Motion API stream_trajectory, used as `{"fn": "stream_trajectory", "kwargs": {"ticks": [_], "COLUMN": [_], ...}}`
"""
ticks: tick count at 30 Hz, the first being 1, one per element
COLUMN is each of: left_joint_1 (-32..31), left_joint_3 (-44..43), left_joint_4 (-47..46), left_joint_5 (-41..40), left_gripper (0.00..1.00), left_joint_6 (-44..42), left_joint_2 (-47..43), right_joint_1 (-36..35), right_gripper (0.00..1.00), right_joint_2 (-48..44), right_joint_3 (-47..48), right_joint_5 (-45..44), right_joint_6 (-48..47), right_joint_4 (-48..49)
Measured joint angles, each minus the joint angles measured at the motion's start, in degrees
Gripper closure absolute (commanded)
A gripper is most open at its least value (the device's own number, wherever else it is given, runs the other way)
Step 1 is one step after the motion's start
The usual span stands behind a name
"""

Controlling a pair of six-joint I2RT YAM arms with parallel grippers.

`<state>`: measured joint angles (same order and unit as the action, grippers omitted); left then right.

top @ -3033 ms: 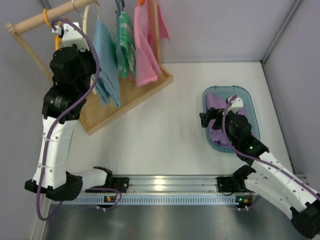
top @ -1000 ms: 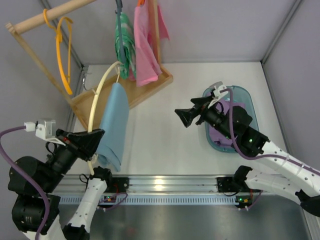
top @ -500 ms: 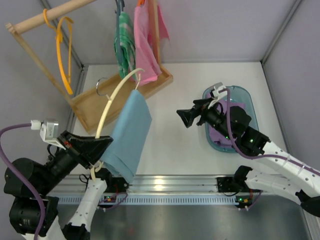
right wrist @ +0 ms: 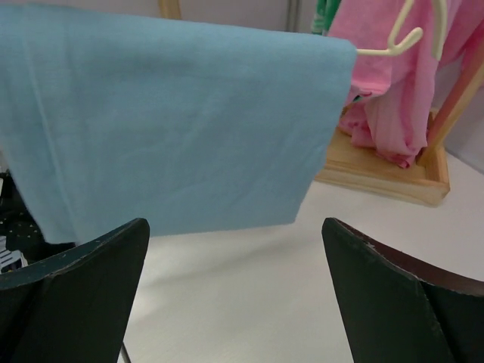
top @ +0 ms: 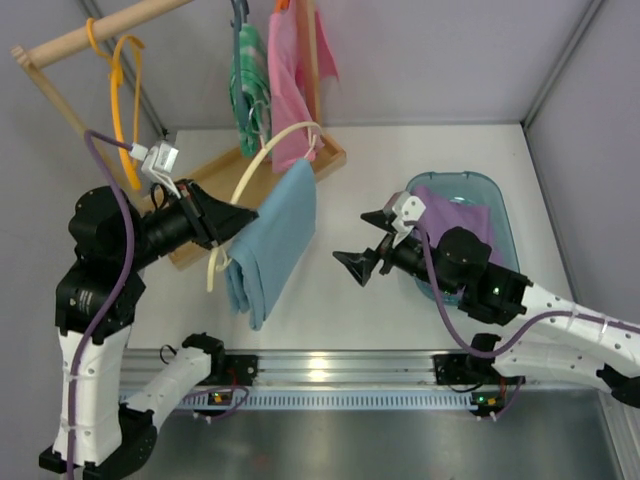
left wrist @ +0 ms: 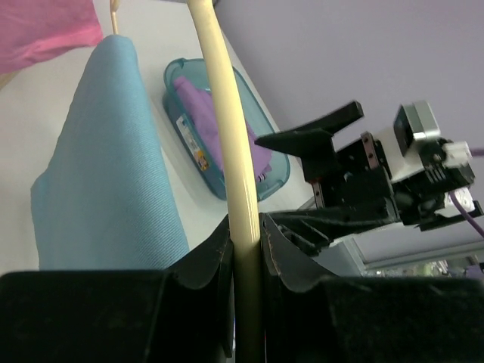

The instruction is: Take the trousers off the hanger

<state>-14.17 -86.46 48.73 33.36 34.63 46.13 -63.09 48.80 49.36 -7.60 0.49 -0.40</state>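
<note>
- Light wooden clothes rack (top: 100,30), one: round rail over a flat tray base, up and to the left of the left gripper.
- Yellow-orange plastic hanger (top: 125,90), one, bare, hung on that rail, above and left of the left gripper.
- Left gripper (top: 238,216), one: fingers closed tight on the thin cream curved clothes hanger (top: 262,152), one. Its wrist view shows the rod pinched between both pads. The hanger is held off the rack, with its small hook at the end far from the gripper.
- Plain light blue soft cloth trousers (top: 270,240), one pair: folded over the hanger, hanging just right of the left gripper, between the two grippers. They are straight ahead of the right gripper and fill the upper left of its wrist view.
- Handling, as judged: light, limp and several layers thick. They are likely to slide along the smooth rod when pulled, and to bunch. The best hold looks to be the free hanging edge facing the right gripper, pinched through all layers and well below the rod.
- Green patterned garment (top: 248,85), one, and pink garment (top: 290,90), one: on the rack, beyond the hook end, far from both grippers.
- Right gripper (top: 358,240), one: fingers spread wide, holding nothing, aimed at the trousers but apart from them.
- Translucent blue plastic tub (top: 470,180), one, just behind the right gripper.
- Purple cloth (top: 455,212), one, lying inside that tub.
</note>
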Motion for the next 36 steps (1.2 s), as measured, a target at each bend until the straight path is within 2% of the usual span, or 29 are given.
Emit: {"fn": "stream_trajectory", "kwargs": {"ticks": [4, 9, 14, 21, 26, 31, 34, 36], "left_joint_1": [-0.13, -0.22, -3.02, -15.87, -17.0, -17.03, -17.09, -17.09], "left_joint_3": [2.38, 4.72, 4.92, 4.46, 4.44, 4.37, 4.28, 4.28], "left_joint_4": [-5.68, -13.0, -17.05, -18.51, -18.08, -18.99, -19.26, -19.17], "left_joint_5": [-1.55, -2.8, -5.97, -12.92, -14.88, -16.52, -16.59, -16.65], "left_gripper": [1.0, 1.0, 1.0, 1.0, 1.0, 1.0, 1.0, 1.0], "left_joint_6": [0.61, 2.08, 2.56, -0.46, -1.81, -2.6, -3.04, -3.15], "left_joint_2": [1.03, 3.98, 9.92, 17.38, 18.38, 17.22, 17.18, 17.18], "right_joint_1": [-6.99, -19.1, -26.05, -26.25, -22.29, -16.68, -16.39, -16.39], "right_gripper": [0.01, 0.0, 0.01, 0.01, 0.01, 0.02, 0.05, 0.1], "right_joint_2": [2.47, 9.25, 19.06, 26.77, 30.45, 32.39, 33.44, 34.1], "right_joint_3": [3.67, 8.24, 11.67, 15.82, 21.14, 21.42, 21.42, 21.42], "right_joint_5": [-6.56, -24.04, -38.18, -46.58, -46.58, -45.75, -45.55, -45.51], "right_joint_6": [-2.82, -8.57, -12.48, -14.36, -11.63, -7.96, -6.54, -6.23], "right_joint_4": [0.61, 6.47, 11.54, 12.9, 11.56, 9.42, 8.02, 7.52]}}
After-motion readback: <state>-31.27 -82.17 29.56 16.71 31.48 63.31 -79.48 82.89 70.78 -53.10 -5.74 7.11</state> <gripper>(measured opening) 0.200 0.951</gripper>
